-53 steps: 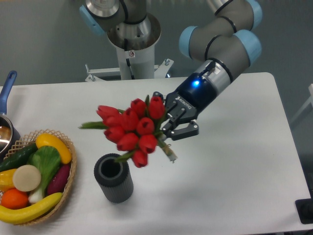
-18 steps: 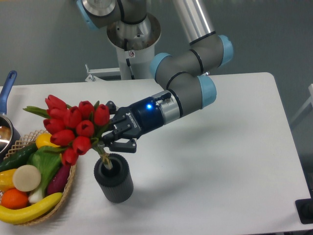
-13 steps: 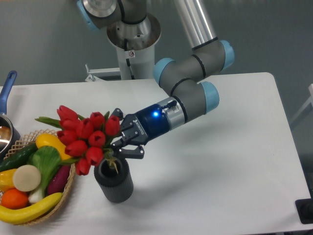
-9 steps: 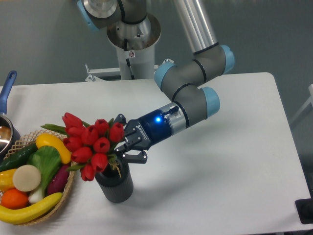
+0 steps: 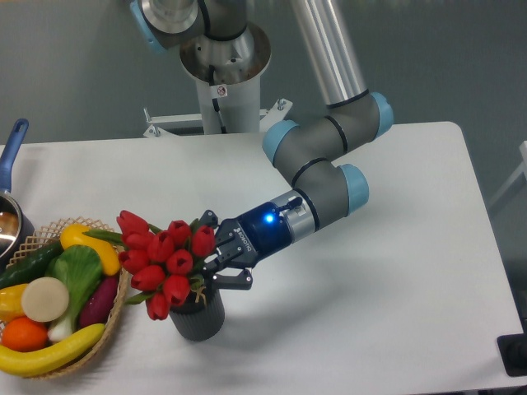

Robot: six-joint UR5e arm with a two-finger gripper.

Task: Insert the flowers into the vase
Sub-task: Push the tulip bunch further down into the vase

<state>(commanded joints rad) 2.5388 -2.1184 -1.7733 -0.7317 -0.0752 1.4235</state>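
The flowers (image 5: 165, 257), a bunch of glossy red tulip buds with green leaves, lean left over the vase (image 5: 200, 318), a small dark grey ribbed cylinder at the front of the table. The stems go down into the vase mouth, which the buds hide. My gripper (image 5: 216, 257) is shut on the stems just above the vase's right rim, reaching in from the right.
A wicker basket (image 5: 113, 323) of toy vegetables stands close to the left of the vase, touching range of the buds. A metal pot with a blue handle (image 5: 12, 145) is at the far left edge. The robot base (image 5: 221, 78) stands at the back.
The gripper has carried the flowers down and a little right, lowering the stems deeper into the vase; the buds now sit closer over its mouth.
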